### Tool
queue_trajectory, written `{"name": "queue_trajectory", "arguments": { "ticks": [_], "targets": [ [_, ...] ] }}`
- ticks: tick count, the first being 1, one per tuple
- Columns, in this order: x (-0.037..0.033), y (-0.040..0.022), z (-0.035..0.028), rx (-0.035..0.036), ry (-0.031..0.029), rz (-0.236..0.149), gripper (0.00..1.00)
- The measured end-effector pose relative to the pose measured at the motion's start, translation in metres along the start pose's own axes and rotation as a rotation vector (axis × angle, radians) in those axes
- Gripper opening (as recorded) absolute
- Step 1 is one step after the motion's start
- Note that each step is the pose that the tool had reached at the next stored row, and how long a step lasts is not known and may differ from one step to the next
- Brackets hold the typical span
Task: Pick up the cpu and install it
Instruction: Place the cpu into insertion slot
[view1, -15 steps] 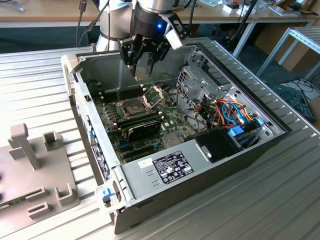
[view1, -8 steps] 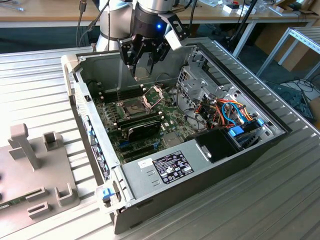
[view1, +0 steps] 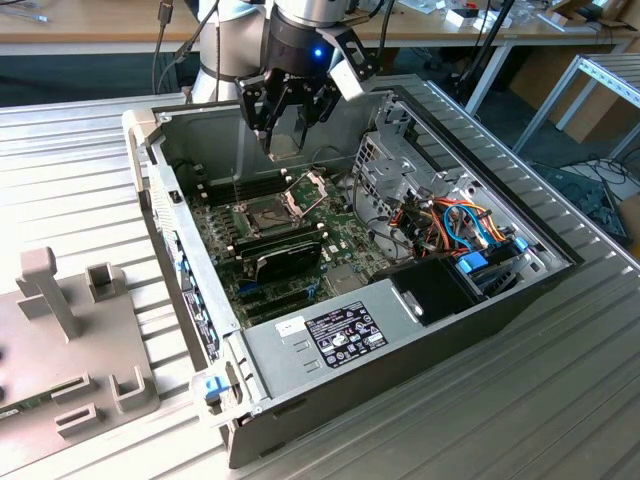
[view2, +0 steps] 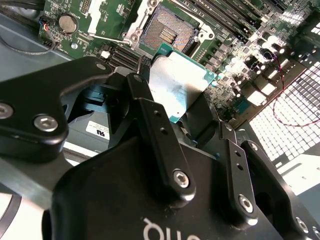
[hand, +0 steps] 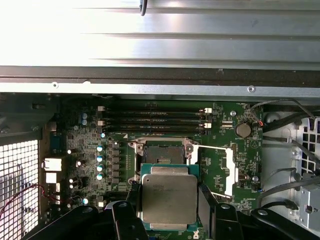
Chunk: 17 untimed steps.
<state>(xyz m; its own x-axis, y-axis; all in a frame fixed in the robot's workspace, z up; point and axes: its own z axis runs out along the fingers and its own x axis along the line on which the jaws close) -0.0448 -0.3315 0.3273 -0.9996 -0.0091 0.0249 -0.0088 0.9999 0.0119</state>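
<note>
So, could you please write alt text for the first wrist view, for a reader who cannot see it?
The black jaws hold the cpu, silver top facing the camera, over a green motherboard, near its open socket. Memory slots and the computer case's metal wall lie beyond.

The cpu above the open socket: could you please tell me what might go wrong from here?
1. The cpu is pinched only at its edges by the fingers, so it might slip or tilt.
2. It appears offset from the socket; lowered askew, it could damage the contacts.
3. The raised retention frame stands beside the socket and might be clipped by the gripper.
</note>
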Motion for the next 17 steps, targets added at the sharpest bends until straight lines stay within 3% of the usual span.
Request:
{"name": "queue_trajectory", "arguments": {
  "ticks": [6,17],
  "targets": [
    [0.0,0.0,0.0001,-0.0009,-0.0004,0.039,0.55],
    [0.0,0.0,0.0001,-0.0011,-0.0005,0.043,0.55]
  ]
}}
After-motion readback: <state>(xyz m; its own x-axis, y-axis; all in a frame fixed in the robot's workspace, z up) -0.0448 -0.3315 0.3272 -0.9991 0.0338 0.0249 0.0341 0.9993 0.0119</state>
